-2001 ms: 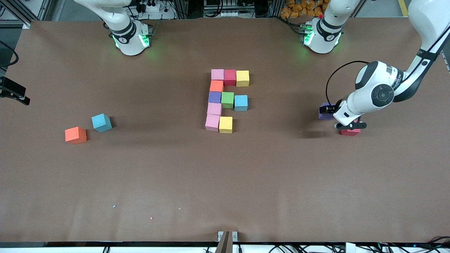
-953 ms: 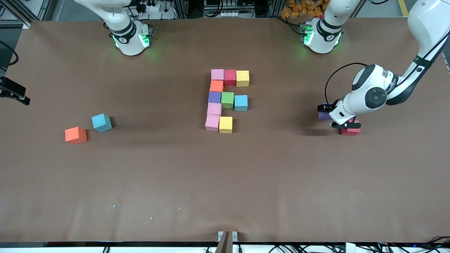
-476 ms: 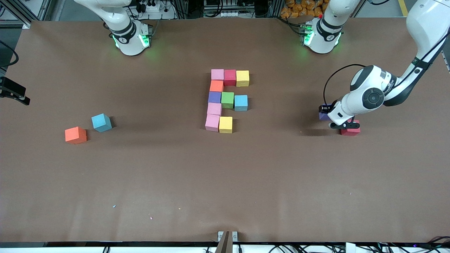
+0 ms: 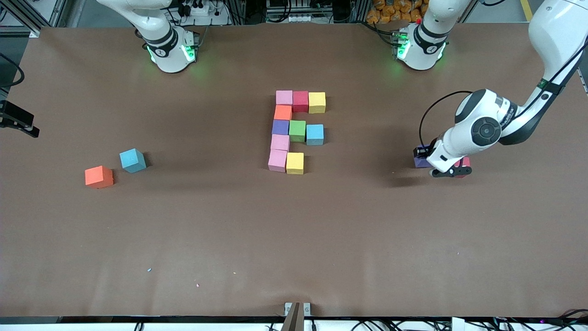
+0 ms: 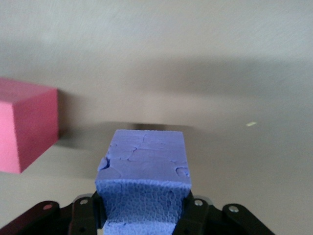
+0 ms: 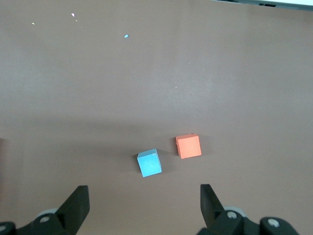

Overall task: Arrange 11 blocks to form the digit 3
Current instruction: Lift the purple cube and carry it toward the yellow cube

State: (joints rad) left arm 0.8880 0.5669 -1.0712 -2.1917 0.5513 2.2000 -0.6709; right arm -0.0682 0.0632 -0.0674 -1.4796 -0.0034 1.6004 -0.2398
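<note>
With ten blocks (image 4: 296, 131) laid mid-table, the left gripper (image 5: 142, 215) clamps a purple block (image 5: 144, 169) beside a red block (image 5: 24, 129) at its end, while the right gripper (image 6: 144, 205) waits wide open.

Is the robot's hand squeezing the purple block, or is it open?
Squeezing. In the left wrist view the left gripper has both fingers pressed against the purple block, beside a red block.
</note>
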